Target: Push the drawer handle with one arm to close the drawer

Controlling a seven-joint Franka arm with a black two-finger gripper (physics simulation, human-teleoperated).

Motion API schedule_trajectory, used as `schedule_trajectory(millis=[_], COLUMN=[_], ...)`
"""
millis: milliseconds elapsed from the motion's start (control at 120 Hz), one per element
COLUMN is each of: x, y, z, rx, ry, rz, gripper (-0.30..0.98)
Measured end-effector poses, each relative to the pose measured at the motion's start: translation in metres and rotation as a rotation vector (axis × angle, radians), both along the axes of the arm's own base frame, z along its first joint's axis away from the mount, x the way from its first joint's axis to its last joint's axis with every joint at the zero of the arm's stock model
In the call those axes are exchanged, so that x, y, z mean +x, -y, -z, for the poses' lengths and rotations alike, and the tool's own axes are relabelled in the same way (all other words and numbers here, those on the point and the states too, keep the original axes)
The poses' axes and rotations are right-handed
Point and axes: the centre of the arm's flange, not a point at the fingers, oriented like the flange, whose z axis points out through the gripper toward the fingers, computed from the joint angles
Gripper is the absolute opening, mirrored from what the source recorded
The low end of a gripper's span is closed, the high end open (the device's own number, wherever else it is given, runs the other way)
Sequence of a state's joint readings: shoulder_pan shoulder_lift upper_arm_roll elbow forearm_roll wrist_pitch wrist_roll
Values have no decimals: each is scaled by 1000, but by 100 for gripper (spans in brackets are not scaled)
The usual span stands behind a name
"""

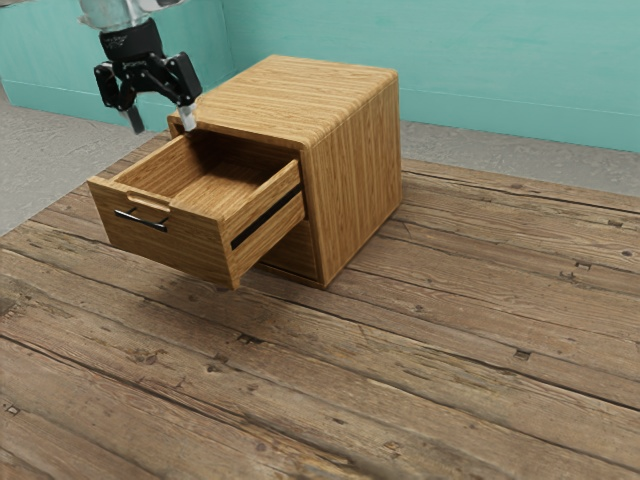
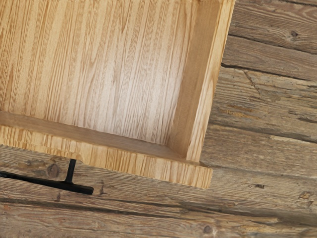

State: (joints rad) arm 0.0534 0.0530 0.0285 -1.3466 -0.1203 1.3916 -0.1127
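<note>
A drawer (image 1: 190,243) juts from the cabinet (image 1: 355,170) on the table (image 1: 420,350).

The wooden drawer (image 1: 170,240) stands open, its black bar handle (image 1: 141,219) on the front.

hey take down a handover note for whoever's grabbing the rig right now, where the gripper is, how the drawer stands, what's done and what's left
Gripper: open, fingers apart, holding nothing; it hangs over the drawer area, off the handle.
Drawer: pulled well out of the wooden cabinet. Its black handle is on the outer face of the front panel.
Done: no closing to report; the drawer stands open.
Left: bring the gripper round to the handle side, lower it, and push toward the cabinet until the front panel meets it.
</note>
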Motion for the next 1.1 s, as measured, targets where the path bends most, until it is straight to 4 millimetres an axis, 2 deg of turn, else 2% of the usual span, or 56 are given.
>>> schedule_trajectory(millis=[75, 108, 150, 225, 275, 333, 417, 525, 650, 825, 958, 1100], x=[-6, -19, -43, -98, -133, -156, -169, -155, -132, -90, -60, -32], y=[-15, -18, -19, 6, 7, -20, -56, -81, -101, -102, -87, -86], z=[7, 23, 46, 83, 102, 124, 144, 174, 190, 185, 179, 180], rx=[12, 12, 14, 46, 73, 80, 97, 135, 161, 197, 170, 139], ry=[-17, -48, -81, -112, -115, -121, -127, -152, -123, -40, 27, 73], rz=[-25, -33, -41, 4, 12, -22, -59, -54, -27, 43, 89, 110], gripper=[69, 69, 69, 68, 66, 63, 57, 45, 36, 26, 20, 14])
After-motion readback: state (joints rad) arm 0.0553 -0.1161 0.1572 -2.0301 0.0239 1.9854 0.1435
